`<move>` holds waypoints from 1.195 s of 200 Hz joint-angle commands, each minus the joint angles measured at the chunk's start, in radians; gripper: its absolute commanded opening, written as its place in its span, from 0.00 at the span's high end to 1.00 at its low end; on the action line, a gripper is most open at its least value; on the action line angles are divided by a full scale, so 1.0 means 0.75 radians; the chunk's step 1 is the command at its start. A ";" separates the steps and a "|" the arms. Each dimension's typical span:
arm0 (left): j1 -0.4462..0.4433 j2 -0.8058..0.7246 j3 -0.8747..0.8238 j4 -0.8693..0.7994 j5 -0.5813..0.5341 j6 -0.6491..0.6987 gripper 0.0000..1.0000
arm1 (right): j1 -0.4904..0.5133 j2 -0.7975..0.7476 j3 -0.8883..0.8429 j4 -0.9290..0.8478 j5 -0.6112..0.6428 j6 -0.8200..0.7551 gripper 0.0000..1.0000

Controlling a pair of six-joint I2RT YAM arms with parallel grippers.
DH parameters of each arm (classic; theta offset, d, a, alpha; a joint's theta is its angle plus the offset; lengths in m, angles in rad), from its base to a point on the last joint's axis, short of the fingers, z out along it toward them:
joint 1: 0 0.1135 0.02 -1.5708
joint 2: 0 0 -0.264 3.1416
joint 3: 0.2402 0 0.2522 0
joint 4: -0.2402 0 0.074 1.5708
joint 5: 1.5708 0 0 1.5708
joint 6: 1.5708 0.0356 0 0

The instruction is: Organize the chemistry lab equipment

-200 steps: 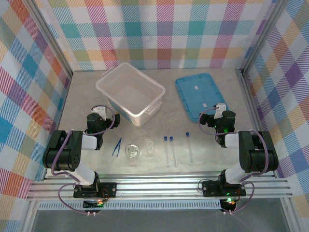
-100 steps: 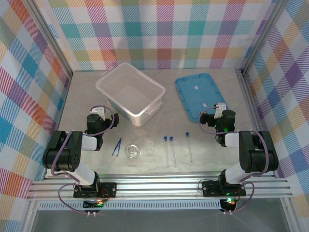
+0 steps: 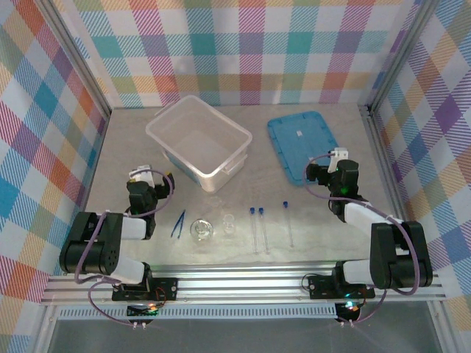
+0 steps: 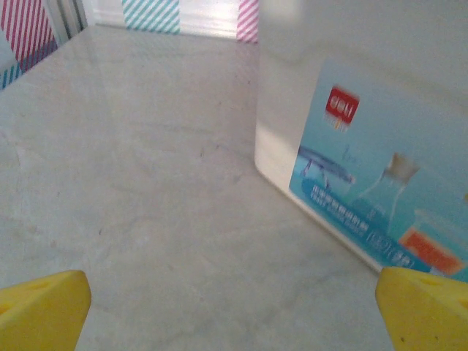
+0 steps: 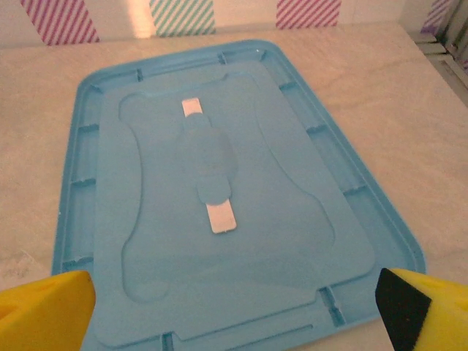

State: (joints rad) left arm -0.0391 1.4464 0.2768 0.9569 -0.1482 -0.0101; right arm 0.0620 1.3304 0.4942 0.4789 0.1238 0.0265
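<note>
Tweezers [image 3: 179, 223], 1 round flask [image 3: 201, 230], 1 tiny beaker [image 3: 229, 222] & 3 blue-capped tubes [image 3: 254, 229] lie in a row on tabletop [image 3: 316, 235] near arm bases. Tub [image 4: 292, 110] label: red logo, flask pics, text too blurred to read. Left fingers [image 4: 40, 311] spread, beside tub; right fingers [image 5: 44, 307] spread, facing blue lid [image 5: 212, 197]; tips cut off at frame edges.

Pale marbled table [image 3: 118, 158] ringed by bright plaid walls [image 3: 243, 44]

Lower left of frame: left arm folded at the elbow, left tool [image 3: 146, 176] aimed toward the upper edge, yellow fingertips [image 4: 40, 311] spread wide, empty. Lower right: right arm reaching upward, right tool [image 3: 331, 165] likewise parted, empty.
</note>
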 commanded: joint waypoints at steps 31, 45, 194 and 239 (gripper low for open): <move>-0.063 -0.177 0.033 -0.130 -0.047 0.055 0.00 | 0.019 0.002 0.198 -0.325 0.170 0.208 0.01; -0.085 -0.236 0.046 -0.180 -0.074 0.069 0.00 | 0.023 0.018 0.261 -0.441 0.203 0.264 0.01; -0.326 -0.319 0.124 -0.379 -0.315 0.060 0.00 | 0.064 0.049 0.493 -0.859 0.197 0.479 0.01; -0.419 -0.392 0.164 -0.493 -0.430 0.076 0.00 | 0.123 0.003 0.569 -0.962 0.187 0.456 0.01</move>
State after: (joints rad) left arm -0.3080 1.2030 0.3626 0.6418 -0.3878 0.0250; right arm 0.1303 1.3624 0.8677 -0.1871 0.2825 0.3698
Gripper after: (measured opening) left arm 0.996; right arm 0.990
